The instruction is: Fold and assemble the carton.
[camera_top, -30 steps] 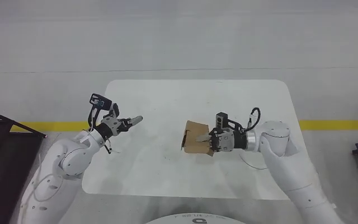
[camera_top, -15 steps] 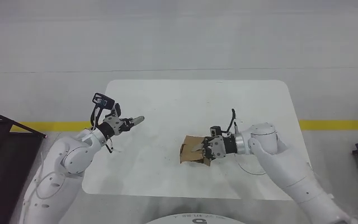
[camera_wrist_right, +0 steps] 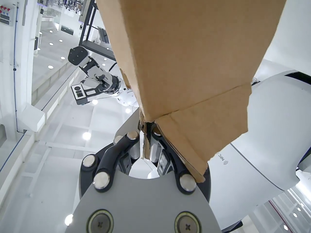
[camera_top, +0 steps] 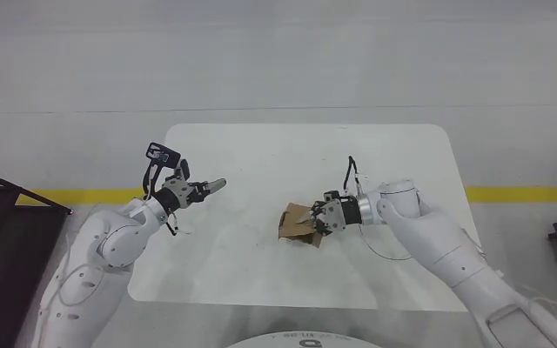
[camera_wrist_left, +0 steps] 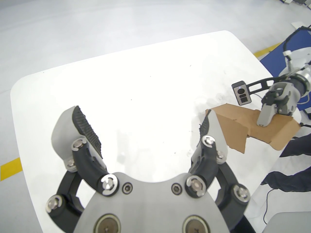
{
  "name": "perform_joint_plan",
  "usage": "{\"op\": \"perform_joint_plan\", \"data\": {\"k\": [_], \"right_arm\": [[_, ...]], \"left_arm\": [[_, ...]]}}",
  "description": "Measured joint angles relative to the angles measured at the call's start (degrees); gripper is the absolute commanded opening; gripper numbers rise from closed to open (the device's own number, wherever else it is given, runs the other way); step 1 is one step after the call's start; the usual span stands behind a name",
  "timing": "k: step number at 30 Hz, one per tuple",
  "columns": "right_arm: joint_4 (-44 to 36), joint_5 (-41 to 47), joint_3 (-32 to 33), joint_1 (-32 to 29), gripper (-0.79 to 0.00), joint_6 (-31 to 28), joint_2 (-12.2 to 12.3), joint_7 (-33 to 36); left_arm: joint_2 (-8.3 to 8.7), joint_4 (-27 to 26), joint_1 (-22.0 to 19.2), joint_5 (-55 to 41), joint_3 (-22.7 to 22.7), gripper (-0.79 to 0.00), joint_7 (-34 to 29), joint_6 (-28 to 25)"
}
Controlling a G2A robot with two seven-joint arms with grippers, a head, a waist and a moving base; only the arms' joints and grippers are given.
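A brown cardboard carton (camera_top: 297,224), partly folded with loose flaps, is held a little right of the white table's middle. My right gripper (camera_top: 320,218) is shut on one of its flaps; in the right wrist view the carton (camera_wrist_right: 192,49) hangs close before the camera, pinched between the fingers (camera_wrist_right: 145,132). In the left wrist view the carton (camera_wrist_left: 245,127) lies far off with the right gripper (camera_wrist_left: 263,122) on top of it. My left gripper (camera_top: 213,185) stands open above the table's left part, well apart from the carton, its fingertips (camera_wrist_left: 80,120) spread with nothing between them.
The white table (camera_top: 261,157) has rounded corners and bare room at its middle and far side. A yellow floor line (camera_top: 509,193) runs behind both ends. A dark frame (camera_top: 26,200) stands off the left edge. A thin cable (camera_top: 383,252) trails by the right arm.
The right arm has rolled its wrist and shifted slightly left, turning the carton over and tilting it. The left arm has barely moved.
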Motion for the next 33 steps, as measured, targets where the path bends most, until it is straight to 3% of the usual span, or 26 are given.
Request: {"op": "perform_joint_plan", "data": {"k": [7, 12, 22, 26, 29, 33], "right_arm": [[4.01, 0.58, 0.72, 3.70, 0.000, -5.12, -0.79, -1.03], [1.10, -3.53, 2.57, 4.43, 0.000, -14.52, -0.18, 2.07], [-12.43, -24.86, 11.64, -4.98, 0.000, -50.52, 3.60, 7.14], [-19.31, -37.14, 16.82, -11.43, 0.000, -67.09, 4.90, -0.63], [-23.25, -44.51, 20.44, -16.23, 0.000, -76.15, 5.51, -7.05], [-27.14, -55.33, 25.15, -21.73, 0.000, -83.05, 6.11, -14.81]], "left_arm": [[-0.06, 0.47, -0.59, 0.16, 0.10, 0.000, -0.45, -0.08], [-0.07, 1.04, -0.84, 0.76, 0.19, 0.000, -1.01, -0.19], [-0.12, 2.10, -2.77, 10.29, 3.97, 0.000, -0.63, -2.87], [-0.38, 3.56, -4.40, 14.18, 6.92, 0.000, 0.48, -3.88], [-0.60, 5.02, -5.68, 16.71, 9.03, 0.000, 1.51, -4.36], [-0.99, 6.83, -7.33, 19.50, 12.05, 0.000, 3.17, -5.08]]}}
